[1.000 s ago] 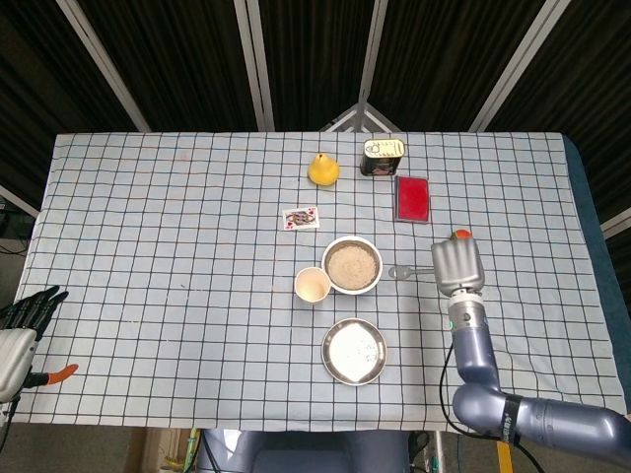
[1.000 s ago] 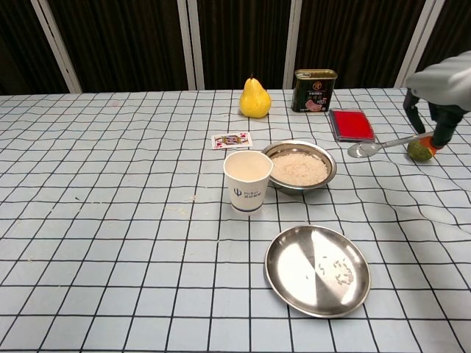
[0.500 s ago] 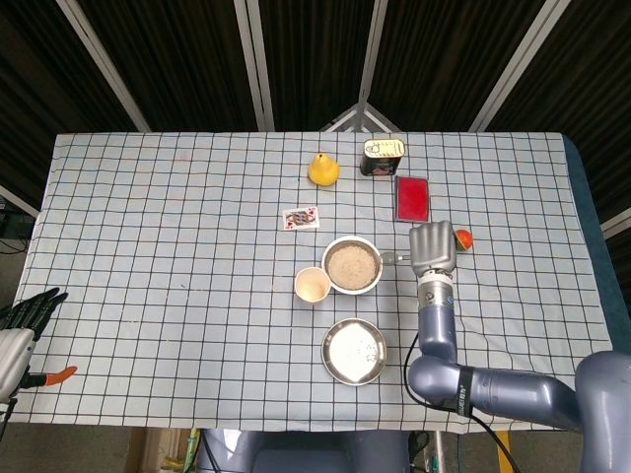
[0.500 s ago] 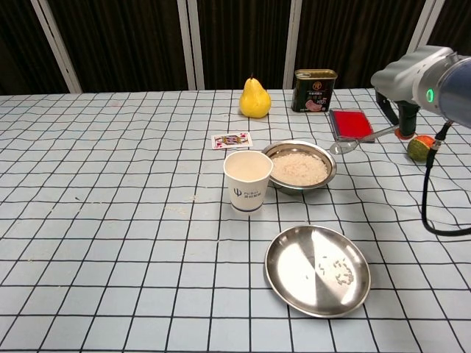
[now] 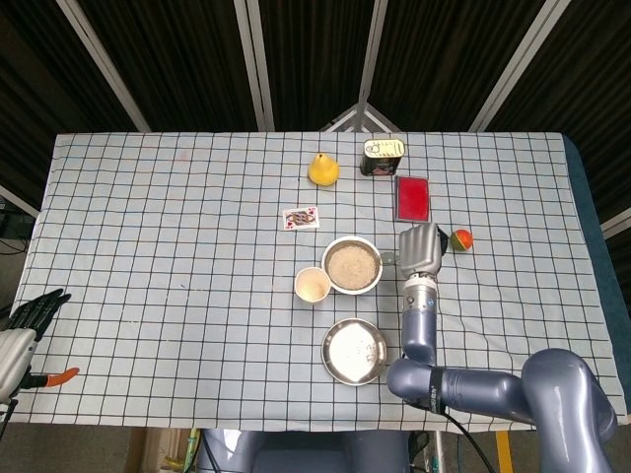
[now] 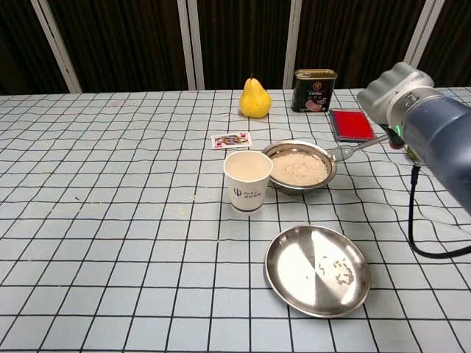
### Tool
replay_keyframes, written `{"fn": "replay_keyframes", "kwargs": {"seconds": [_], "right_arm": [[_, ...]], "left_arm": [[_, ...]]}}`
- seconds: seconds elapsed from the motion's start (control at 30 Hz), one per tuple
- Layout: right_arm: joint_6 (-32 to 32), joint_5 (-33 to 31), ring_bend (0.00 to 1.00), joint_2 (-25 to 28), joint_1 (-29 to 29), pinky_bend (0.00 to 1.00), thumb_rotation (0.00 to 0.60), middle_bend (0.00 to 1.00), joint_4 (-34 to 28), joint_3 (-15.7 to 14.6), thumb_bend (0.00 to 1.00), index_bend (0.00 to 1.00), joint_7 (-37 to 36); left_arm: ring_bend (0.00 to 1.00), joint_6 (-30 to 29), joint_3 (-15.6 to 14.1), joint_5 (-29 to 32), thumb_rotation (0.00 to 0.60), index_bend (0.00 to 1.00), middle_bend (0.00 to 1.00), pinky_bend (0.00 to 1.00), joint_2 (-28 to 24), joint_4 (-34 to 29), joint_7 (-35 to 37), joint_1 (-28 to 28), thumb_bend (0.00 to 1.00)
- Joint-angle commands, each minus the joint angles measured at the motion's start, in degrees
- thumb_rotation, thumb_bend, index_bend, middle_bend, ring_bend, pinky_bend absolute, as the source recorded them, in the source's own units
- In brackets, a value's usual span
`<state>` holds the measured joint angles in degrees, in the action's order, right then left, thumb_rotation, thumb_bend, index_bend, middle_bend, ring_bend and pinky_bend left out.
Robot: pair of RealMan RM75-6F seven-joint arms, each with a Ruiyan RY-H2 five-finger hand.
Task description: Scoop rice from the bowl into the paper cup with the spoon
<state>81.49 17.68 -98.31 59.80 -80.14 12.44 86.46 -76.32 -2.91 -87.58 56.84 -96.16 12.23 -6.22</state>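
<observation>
Gripping the spoon (image 6: 353, 148) in the right hand (image 6: 388, 88), its tip just at the bowl (image 6: 327, 163) rim beside the hand. Rice (image 6: 296, 168) not yet scooped; paper cup (image 6: 248, 180) left of the bowl, apparently unfilled.

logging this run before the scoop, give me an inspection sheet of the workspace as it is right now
surface: table under a blue-white checked cloth, a few loose grains on it
job's things: bowl filled with rice; paper cup upright beside it; spoon at the bowl's rim
clutter: steel plate with a few grains; pear; tin can; red box; playing card; small red-green fruit
hands: right hand holds the spoon; left hand off the table's edge, holding nothing
cables: black cable hanging from the right arm
surroundings: dark curtains behind metal posts
</observation>
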Motion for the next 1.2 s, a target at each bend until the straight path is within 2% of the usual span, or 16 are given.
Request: {"fn": "replay_keyframes", "kwargs": {"seconds": [0.03, 0.33, 0.5, 0.67, 1.2], "right_arm": [[0.5, 0.9, 1.00, -0.8, 0.2, 0.98, 0.600, 0.96, 0.5, -0.3, 0.51, 0.63, 0.4], [2.4, 2.4, 1.00, -1.6, 0.7, 0.98, 0.600, 0.96, 0.2, 0.8, 0.51, 0.64, 2.0], [3.5, 3.7, 1.00, -2.0, 1.1, 0.98, 0.600, 0.96, 0.3, 0.2, 0.51, 0.64, 4.0], [4.4, 5.3, 1.00, -3.3, 1.5, 0.98, 0.600, 0.96, 1.9, -1.0, 0.52, 0.64, 6.1], [4.1, 9.0, 1.00, -8.7, 2.3, 0.98, 0.600, 0.96, 7.2, -1.1, 0.52, 0.64, 9.1]], "left_arm": [[0.00, 0.1, 0.0, 0.0, 0.600, 0.00, 0.00, 0.00, 0.0, 0.0, 0.1, 0.0, 0.02], [0.00, 0.0, -0.1, -0.1, 0.600, 0.00, 0.00, 0.00, -0.2, -0.1, 0.6, -0.1, 0.02], [0.00, 0.1, -0.2, -0.1, 0.600, 0.00, 0.00, 0.00, -0.3, -0.2, 0.7, -0.1, 0.02], [0.00, 0.2, -0.3, -0.1, 0.600, 0.00, 0.00, 0.00, -0.4, -0.3, 1.0, -0.2, 0.02], [0.00, 0.6, -0.6, -0.4, 0.600, 0.00, 0.00, 0.00, -0.8, -0.4, 2.5, -0.4, 0.02]]}}
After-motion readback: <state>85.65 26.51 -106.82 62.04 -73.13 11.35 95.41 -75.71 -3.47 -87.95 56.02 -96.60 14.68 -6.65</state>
